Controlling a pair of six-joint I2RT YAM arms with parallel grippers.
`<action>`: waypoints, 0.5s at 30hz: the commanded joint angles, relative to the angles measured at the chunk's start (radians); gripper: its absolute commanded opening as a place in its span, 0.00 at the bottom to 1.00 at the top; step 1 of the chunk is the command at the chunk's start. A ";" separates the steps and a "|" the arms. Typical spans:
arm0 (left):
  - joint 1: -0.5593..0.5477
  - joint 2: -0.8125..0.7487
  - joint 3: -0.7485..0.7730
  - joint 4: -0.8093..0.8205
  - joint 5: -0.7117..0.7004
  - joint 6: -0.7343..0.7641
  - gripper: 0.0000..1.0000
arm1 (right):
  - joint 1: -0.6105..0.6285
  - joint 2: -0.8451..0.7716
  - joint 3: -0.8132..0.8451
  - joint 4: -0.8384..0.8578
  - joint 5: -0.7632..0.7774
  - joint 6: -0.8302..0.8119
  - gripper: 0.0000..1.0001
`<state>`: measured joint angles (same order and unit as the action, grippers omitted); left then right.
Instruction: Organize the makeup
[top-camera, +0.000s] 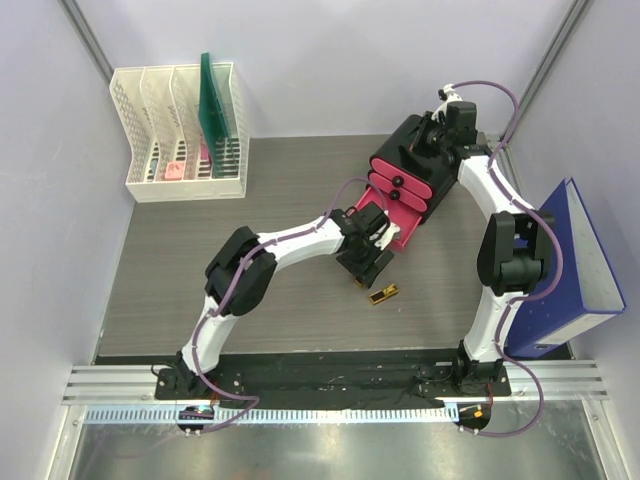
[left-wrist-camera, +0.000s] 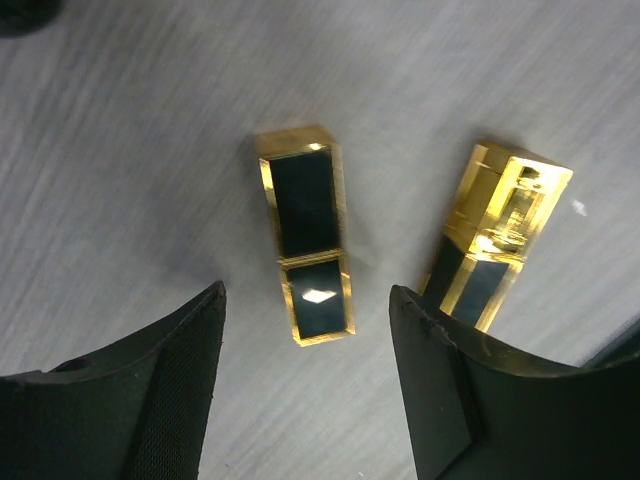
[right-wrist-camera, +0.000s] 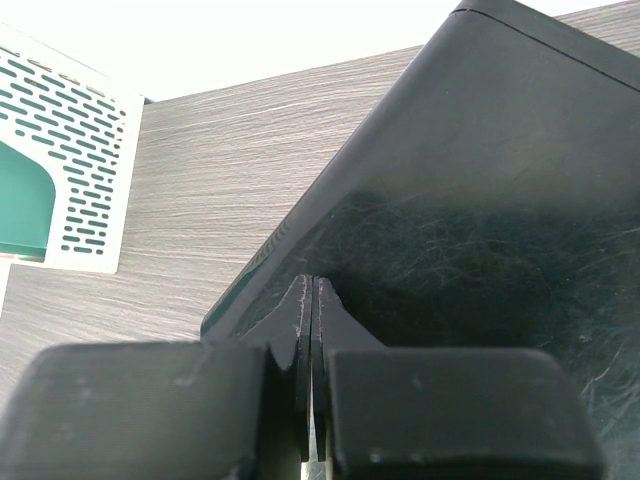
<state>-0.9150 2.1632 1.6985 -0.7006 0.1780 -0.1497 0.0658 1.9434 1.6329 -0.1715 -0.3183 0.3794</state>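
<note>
Looking down from above, we are seeing a grey table (top-camera: 170, 290) with a blue binder (top-camera: 575, 260) at its right edge, a white rack (top-camera: 185, 130) at the back left and a black box with pink drawers (top-camera: 405, 180) at the back centre.

That view is showing one gold-black stick (top-camera: 384, 294) lying aslant on the table just beside the left gripper (top-camera: 368, 262), which is blocking whatever lies under it. The left wrist camera is showing two. The left-hand stick (left-wrist-camera: 305, 240) is lying flat, its long axis running between the spread, empty fingers of the left gripper (left-wrist-camera: 307, 292). The right-hand stick (left-wrist-camera: 500, 235) is tilting, gold end up-right, partly behind the right finger.

The right gripper (top-camera: 445, 130) is resting on the box top; its own camera is showing the right gripper (right-wrist-camera: 308, 290) clenched, gripping nothing.
</note>
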 joint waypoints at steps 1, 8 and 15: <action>0.007 0.041 0.055 -0.002 -0.064 0.029 0.66 | 0.012 0.123 -0.116 -0.408 0.065 -0.059 0.01; 0.005 0.087 0.087 -0.007 -0.054 0.029 0.35 | 0.011 0.121 -0.114 -0.408 0.062 -0.059 0.01; 0.007 0.038 0.085 -0.011 -0.107 0.029 0.00 | 0.011 0.124 -0.114 -0.408 0.061 -0.059 0.01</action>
<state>-0.9100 2.2250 1.7699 -0.6983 0.1207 -0.1291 0.0658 1.9434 1.6295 -0.1646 -0.3210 0.3798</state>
